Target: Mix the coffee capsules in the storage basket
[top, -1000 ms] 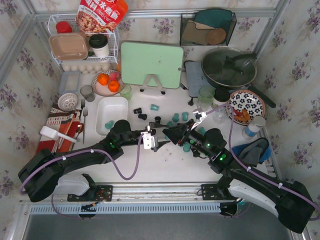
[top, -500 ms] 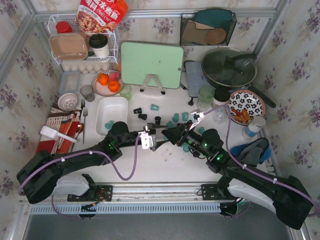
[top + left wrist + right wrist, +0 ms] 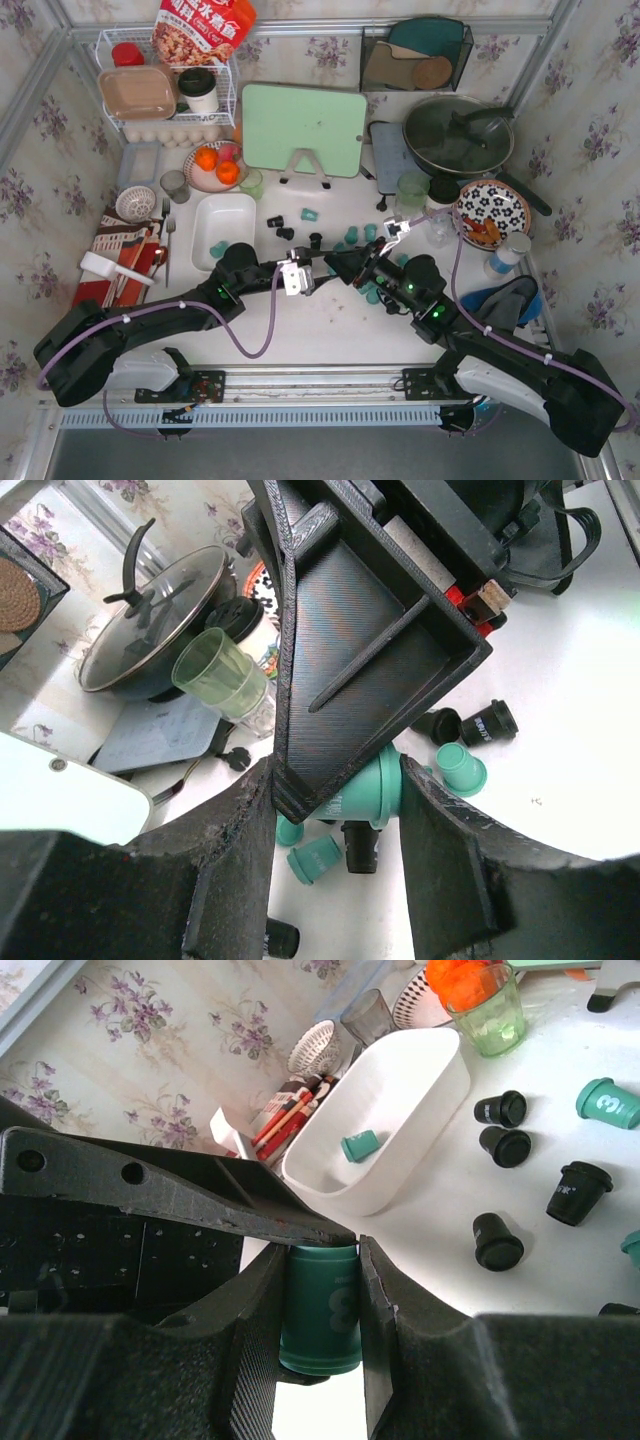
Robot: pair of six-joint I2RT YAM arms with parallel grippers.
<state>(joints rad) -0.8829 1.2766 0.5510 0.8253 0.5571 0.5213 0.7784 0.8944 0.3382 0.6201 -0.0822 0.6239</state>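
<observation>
right gripper (image 3: pixel 320 1260) clamped on a teal coffee capsule (image 3: pixel 320 1315); left gripper (image 3: pixel 336 780) fingers apart, straddling it. storage basket (image 3: pixel 228 206) at 10 o'clock holds one teal pod (image 3: pixel 218 248); other capsules (image 3: pixel 308 215) loose on the surface (image 3: pixel 330 335) at 12.

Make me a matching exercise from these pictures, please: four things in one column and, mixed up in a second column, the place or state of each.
Things:
1. white basket
2. right tool
3. covered pan
4. oranges

Places or states:
A. on a small plate beside a green cup
B. has one lone capsule lying inside
C. shut on a teal capsule
D. at the back right, behind a flowered plate

Right pairs: 1-B, 2-C, 3-D, 4-A.
</observation>
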